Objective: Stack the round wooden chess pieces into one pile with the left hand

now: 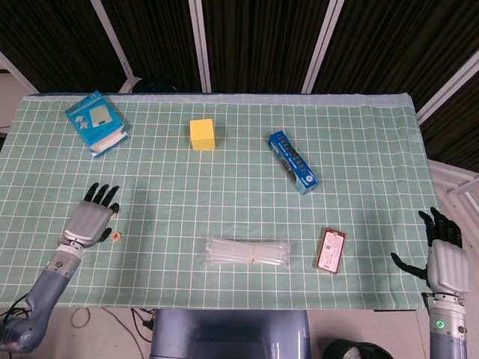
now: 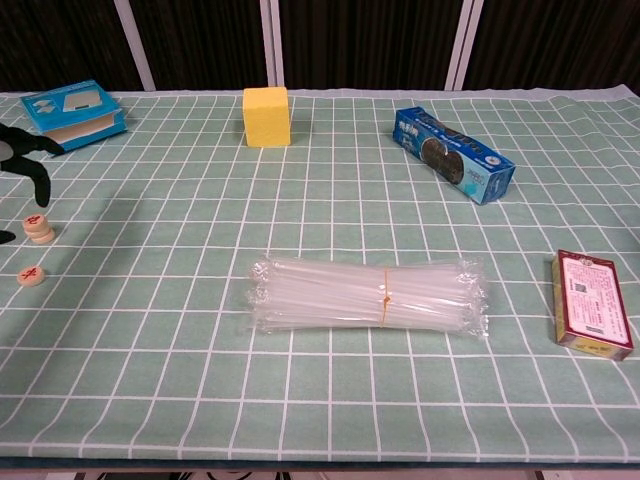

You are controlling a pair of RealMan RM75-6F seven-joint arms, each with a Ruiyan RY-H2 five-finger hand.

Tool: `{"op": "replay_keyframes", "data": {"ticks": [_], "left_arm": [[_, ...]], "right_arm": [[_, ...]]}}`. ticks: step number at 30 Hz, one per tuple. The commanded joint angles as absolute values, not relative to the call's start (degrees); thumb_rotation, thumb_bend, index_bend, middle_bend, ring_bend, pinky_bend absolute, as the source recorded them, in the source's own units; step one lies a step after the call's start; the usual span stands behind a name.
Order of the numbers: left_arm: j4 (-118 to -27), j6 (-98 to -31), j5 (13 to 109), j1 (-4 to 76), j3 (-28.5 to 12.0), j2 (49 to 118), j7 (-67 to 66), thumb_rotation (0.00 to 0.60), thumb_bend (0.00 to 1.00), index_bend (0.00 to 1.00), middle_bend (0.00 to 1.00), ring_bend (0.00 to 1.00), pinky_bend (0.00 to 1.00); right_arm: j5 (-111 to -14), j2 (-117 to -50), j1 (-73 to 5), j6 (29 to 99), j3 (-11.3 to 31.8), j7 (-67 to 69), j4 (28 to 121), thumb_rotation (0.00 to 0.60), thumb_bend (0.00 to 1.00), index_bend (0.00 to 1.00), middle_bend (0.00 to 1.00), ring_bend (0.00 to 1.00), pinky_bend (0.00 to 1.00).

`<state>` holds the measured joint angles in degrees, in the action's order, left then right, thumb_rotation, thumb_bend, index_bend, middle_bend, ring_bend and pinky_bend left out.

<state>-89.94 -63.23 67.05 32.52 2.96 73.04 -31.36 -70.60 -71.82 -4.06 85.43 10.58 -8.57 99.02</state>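
Lying just beside left hand: stacked chess pieces

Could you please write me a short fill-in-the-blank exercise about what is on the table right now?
1. The small pile of chess pieces holds ____ pieces.
2. A single chess piece lies flat on the cloth, ____ from the pile.
3. The left hand holds ____.
4. The cube at the far side of the table is ____ in colour.

Missing words: two; apart; nothing; yellow
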Motion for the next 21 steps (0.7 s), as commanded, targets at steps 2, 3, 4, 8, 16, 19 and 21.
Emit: {"op": "replay_keyframes", "data": {"ticks": [2, 3, 4, 8, 16, 19, 21], "left_arm": [[-88.47, -63.56, 69.15, 30.81, 4.44, 73.24, -29.26, 0.6, 0.27, 0.38, 0.04, 0.0, 0.0], [-87.86, -63.5, 69.46, 30.44, 4.65, 73.44, -28.59, 0.6, 0.27, 0.38, 0.05, 0.0, 0.0], [-86.51, -63.03, 69.48, 29.92, 5.06, 73.93, -27.56, 0.6, 0.27, 0.38, 0.05, 0.0, 0.0], [-82.75, -62.29, 71.19, 29.36, 5.06, 75.61, -24.88, 0.6, 0.25, 0.37, 0.04, 0.0, 0.0], [-78.61, -62.05, 74.3, 29.13, 3.92, 78.47, -21.0, 0.6, 0.24, 0.36, 0.04, 0.0, 0.0], [-78.08, -62.38, 75.24, 28.99, 3.56, 78.96, -20.69, 0.6, 0.24, 0.36, 0.04, 0.0, 0.0], [-78.0, -62.21, 75.45, 28.92, 3.47, 79.04, -20.84, 0.6, 0.24, 0.36, 0.04, 0.0, 0.0]], "right_arm": [[-70.66, -71.82, -4.06, 85.43, 10.55, -8.58, 99.02, 0.6, 0.27, 0.12, 0.05, 0.0, 0.0], [-70.69, -71.83, -4.06, 85.46, 10.55, -8.58, 99.02, 0.6, 0.27, 0.12, 0.05, 0.0, 0.0], [-70.58, -71.85, -4.04, 85.44, 10.58, -8.54, 99.09, 0.6, 0.27, 0.12, 0.05, 0.0, 0.0], [-70.47, -71.9, -4.01, 85.55, 10.65, -8.65, 99.15, 0.6, 0.27, 0.12, 0.05, 0.0, 0.0], [-70.04, -71.93, -3.96, 85.55, 10.82, -8.63, 99.29, 0.6, 0.27, 0.12, 0.05, 0.0, 0.0], [-69.88, -71.89, -3.97, 85.46, 10.89, -8.55, 99.34, 0.6, 0.27, 0.12, 0.05, 0.0, 0.0], [-69.84, -71.86, -3.97, 85.43, 10.89, -8.54, 99.35, 0.6, 0.27, 0.12, 0.05, 0.0, 0.0]]}}
